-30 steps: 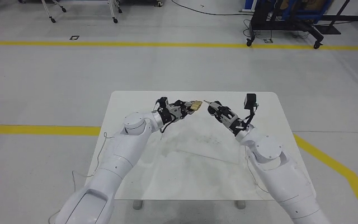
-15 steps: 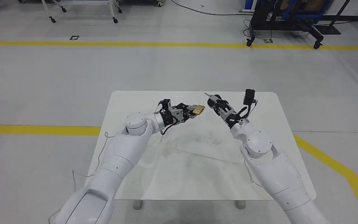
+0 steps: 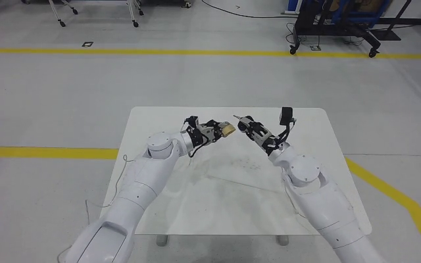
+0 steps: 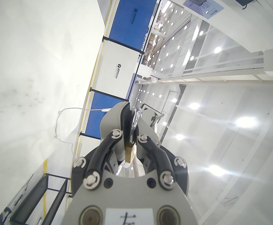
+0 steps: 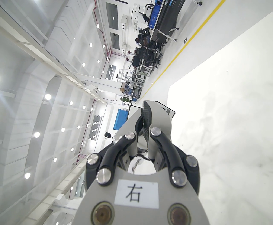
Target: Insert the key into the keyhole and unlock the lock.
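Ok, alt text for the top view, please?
Above a white rectangular table, the left gripper holds a small brass padlock facing the right gripper, which holds a thin silver key close to it, not visibly inserted.

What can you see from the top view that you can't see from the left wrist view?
Top view: the right gripper holding the key near the lock. Left wrist view: the silver shackle pinched up close, ceiling lights and blue panels. Both: the left gripper shut on the brass lock, the white table and yellow floor lines.
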`<state>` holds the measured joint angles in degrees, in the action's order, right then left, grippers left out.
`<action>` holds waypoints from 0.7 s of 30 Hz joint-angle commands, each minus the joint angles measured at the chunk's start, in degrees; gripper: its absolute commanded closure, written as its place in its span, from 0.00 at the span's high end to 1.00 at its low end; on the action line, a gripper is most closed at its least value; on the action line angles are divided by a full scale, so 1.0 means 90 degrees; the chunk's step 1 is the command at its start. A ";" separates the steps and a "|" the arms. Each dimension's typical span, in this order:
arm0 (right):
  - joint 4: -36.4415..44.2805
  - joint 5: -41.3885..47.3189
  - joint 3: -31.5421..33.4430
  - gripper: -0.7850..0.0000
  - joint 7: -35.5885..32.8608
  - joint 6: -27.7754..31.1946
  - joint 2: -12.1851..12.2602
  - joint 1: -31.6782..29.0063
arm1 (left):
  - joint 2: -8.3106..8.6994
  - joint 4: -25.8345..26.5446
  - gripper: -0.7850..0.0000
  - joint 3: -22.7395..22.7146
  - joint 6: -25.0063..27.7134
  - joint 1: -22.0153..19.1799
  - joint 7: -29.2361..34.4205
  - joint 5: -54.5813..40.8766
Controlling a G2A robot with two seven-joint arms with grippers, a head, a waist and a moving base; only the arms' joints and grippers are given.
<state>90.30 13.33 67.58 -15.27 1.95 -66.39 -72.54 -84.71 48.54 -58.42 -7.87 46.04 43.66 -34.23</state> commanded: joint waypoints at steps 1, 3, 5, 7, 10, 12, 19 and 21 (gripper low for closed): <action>0.0139 -0.0121 0.0048 0.00 0.0147 -0.0038 0.0005 -0.0138 | -0.0004 0.0023 0.00 -0.0016 0.0118 0.0030 -0.0305 0.0069; 0.0306 -0.0407 0.0035 0.00 0.0514 -0.0244 -0.0001 -0.0285 | -0.0010 0.0079 0.00 -0.0035 0.0248 0.0073 -0.0546 0.0107; 0.0468 -0.0567 -0.0101 0.00 0.0761 -0.0478 -0.0030 -0.0392 | -0.0013 0.0134 0.00 -0.0048 0.0341 0.0110 -0.0730 0.0163; 0.0497 -0.0531 -0.0170 0.00 0.0863 -0.0562 -0.0059 -0.0433 | -0.0013 0.0185 0.00 -0.0047 0.0388 0.0138 -0.0837 0.0232; 0.0471 -0.0563 -0.0294 0.00 0.1041 -0.0675 -0.0107 -0.0435 | -0.0010 0.0231 0.00 -0.0050 0.0393 0.0160 -0.0899 0.0304; 0.0435 -0.0668 -0.0412 0.00 0.1143 -0.0736 -0.0141 -0.0393 | -0.0011 0.0240 0.00 -0.0047 0.0372 0.0163 -0.0921 0.0342; 0.0332 -0.0756 -0.0602 0.00 0.1226 -0.0767 -0.0233 -0.0280 | -0.0016 0.0247 0.00 -0.0079 0.0364 0.0159 -0.0945 0.0359; 0.0335 -0.0773 -0.0612 0.00 0.1219 -0.0764 -0.0248 -0.0277 | -0.0019 0.0247 0.00 -0.0082 0.0371 0.0161 -0.0956 0.0373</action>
<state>93.30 6.46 62.10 -4.24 -4.92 -68.57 -75.04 -84.87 50.76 -59.15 -4.55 47.47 35.08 -30.92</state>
